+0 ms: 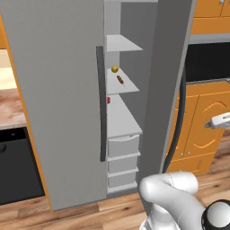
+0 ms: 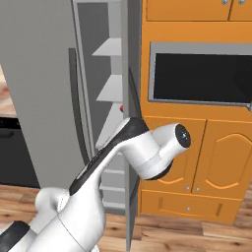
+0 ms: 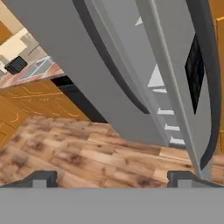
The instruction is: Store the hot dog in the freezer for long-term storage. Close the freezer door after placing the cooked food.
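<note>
The freezer (image 1: 127, 27) stands with its narrow compartment showing white shelves and drawers. On a middle shelf lies the hot dog (image 1: 120, 80), a thin reddish-brown stick, beside a small yellow ball (image 1: 115, 69). A small red lump (image 1: 108, 99) sits one shelf lower. The freezer door (image 1: 168, 67) is swung out towards me, its dark curved handle (image 1: 179, 121) on the outer face. My gripper (image 1: 210, 124) hovers right of that door, open and empty. In the hand view the gripper (image 3: 113, 178) looks across the floor at the door (image 3: 175, 65) and its dark dispenser panel (image 3: 194, 65).
The wider grey fridge door (image 1: 58, 90) is closed on the left. Orange cabinets (image 2: 216, 162) and a black oven (image 2: 202, 76) stand right of the open door. A counter (image 1: 11, 105) over a black appliance (image 1: 15, 166) lies to the left. Wooden floor (image 3: 87, 153) stretches below.
</note>
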